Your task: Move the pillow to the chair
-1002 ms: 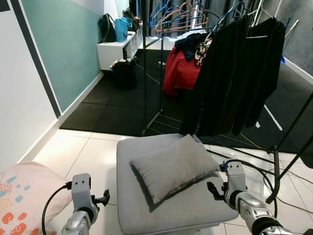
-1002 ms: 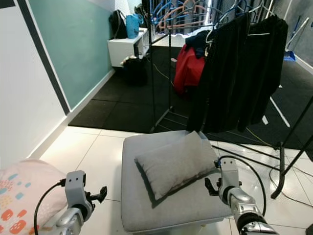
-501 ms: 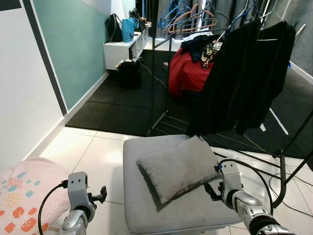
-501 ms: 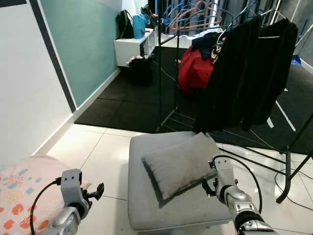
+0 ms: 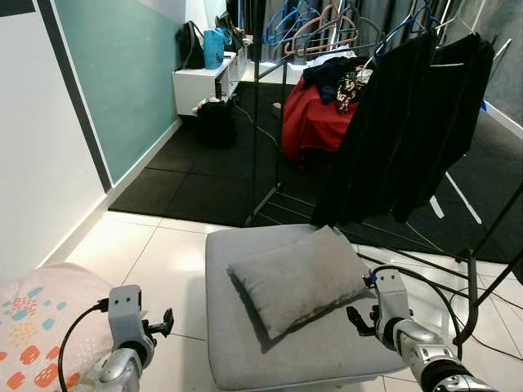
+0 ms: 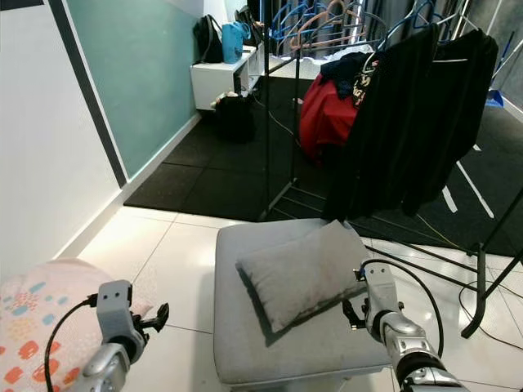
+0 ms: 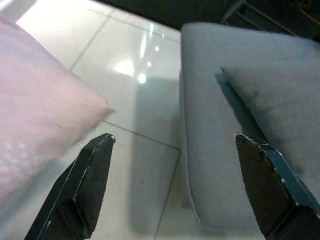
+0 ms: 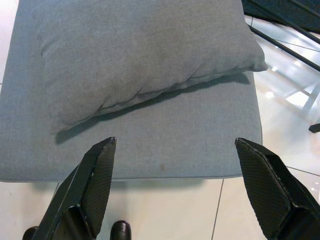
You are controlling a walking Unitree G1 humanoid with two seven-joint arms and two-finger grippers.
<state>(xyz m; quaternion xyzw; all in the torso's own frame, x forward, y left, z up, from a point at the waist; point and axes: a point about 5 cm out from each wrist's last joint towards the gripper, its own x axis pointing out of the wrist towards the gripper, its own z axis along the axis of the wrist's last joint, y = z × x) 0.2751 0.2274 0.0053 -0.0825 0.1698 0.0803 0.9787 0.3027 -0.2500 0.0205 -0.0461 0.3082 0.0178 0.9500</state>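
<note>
On grey chair (image 5: 245,343): grey pillow (image 5: 296,278) | right hand (image 8: 175,190) spread, empty, beside | left hand (image 7: 172,187) spread, empty

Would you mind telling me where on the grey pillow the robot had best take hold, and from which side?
Probably at the near right corner of the grey pillow. It lies flat and slanted on the grey seat, and that tapered corner overhangs toward the open right pincer, which could come in level from the right.
</note>
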